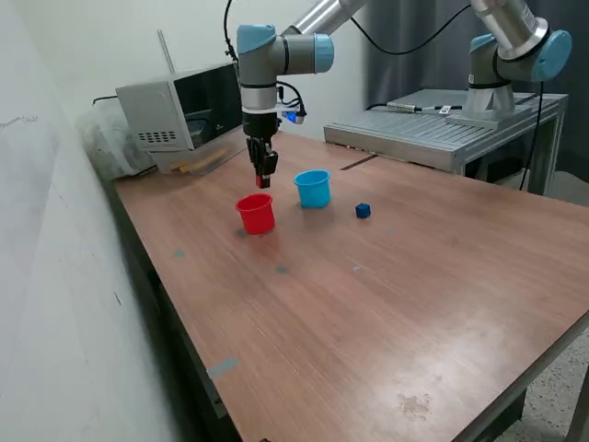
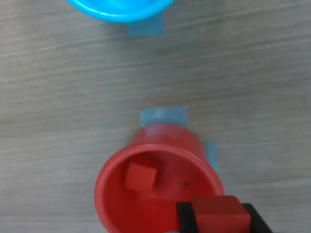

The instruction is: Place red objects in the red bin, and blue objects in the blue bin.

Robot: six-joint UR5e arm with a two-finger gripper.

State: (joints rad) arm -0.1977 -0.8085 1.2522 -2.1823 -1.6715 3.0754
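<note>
The red bin [image 1: 256,214] is a small red cup on the wooden table, and one red cube [image 2: 141,177] lies inside it. Directly above its rim hangs my gripper [image 1: 265,180], shut on a second red cube [image 2: 217,214] held between the black fingers [image 2: 184,216]. The light blue cup, the blue bin [image 1: 313,188], stands just to the exterior view's right of the red one; its rim [image 2: 119,9] shows in the wrist view. A dark blue cube [image 1: 363,211] rests on the table further to the exterior view's right.
A microwave [image 1: 181,112] stands at the back on the exterior view's left. A grey metal platform [image 1: 442,129] carries my own arm's base [image 1: 502,74] at the back right. Blue tape marks [image 2: 163,115] sit on the table beside the red cup.
</note>
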